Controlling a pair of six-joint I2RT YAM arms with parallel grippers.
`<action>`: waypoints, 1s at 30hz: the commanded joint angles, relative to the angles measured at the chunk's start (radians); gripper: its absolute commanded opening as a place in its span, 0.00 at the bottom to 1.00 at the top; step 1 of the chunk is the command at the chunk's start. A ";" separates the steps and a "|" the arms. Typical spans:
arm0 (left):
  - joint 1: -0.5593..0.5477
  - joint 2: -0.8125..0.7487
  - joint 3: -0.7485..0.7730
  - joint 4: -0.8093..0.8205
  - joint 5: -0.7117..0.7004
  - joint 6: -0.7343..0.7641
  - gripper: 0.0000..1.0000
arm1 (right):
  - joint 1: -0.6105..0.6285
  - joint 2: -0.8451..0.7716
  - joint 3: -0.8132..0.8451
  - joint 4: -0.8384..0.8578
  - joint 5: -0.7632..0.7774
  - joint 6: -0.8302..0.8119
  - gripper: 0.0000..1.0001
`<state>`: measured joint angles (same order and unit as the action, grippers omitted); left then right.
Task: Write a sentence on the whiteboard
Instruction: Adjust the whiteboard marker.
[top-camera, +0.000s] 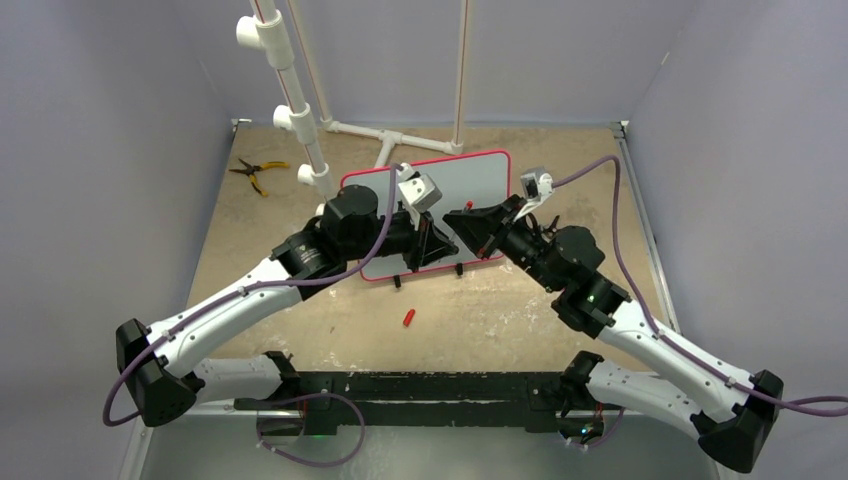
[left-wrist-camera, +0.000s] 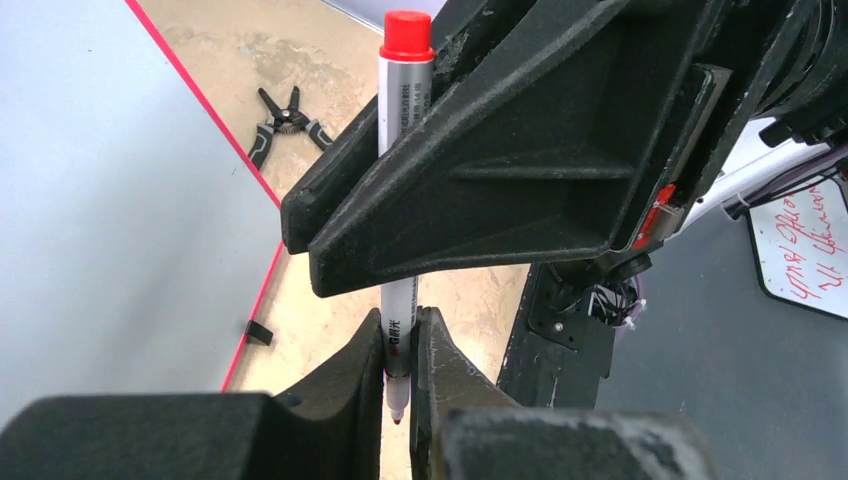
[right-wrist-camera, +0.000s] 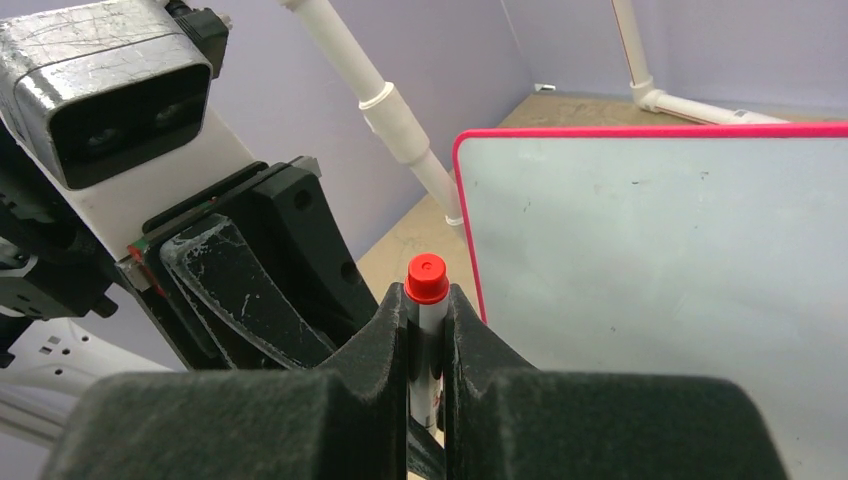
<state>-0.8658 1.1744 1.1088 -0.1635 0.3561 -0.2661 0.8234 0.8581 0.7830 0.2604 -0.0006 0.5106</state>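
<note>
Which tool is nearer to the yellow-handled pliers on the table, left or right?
Left. Both tools are shut on the marker, in front of the whiteboard, well right of the pliers; the left tool is on the pliers' side, the right tool just beyond it.

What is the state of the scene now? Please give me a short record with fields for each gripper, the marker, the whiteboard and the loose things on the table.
left gripper: shut on the marker, near its writing tip
right gripper: shut on the marker, near its red end
marker: held by both grippers at once, tip bare
whiteboard: behind the grippers; no lettering seen in the right wrist view
loose things: small red piece in front of the board; pliers at far left
</note>
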 joint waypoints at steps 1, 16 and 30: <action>0.008 -0.003 0.019 -0.007 0.003 0.033 0.00 | 0.003 -0.013 0.009 0.009 -0.063 0.029 0.00; 0.007 -0.059 -0.133 -0.193 0.143 0.318 0.00 | 0.000 0.041 0.226 -0.690 -0.080 -0.035 0.90; 0.005 -0.079 -0.238 -0.181 0.355 0.370 0.00 | -0.001 0.147 0.210 -0.747 -0.433 -0.069 0.66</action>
<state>-0.8597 1.1297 0.8917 -0.3576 0.5964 0.0597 0.8234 0.9722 0.9833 -0.4690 -0.3309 0.4629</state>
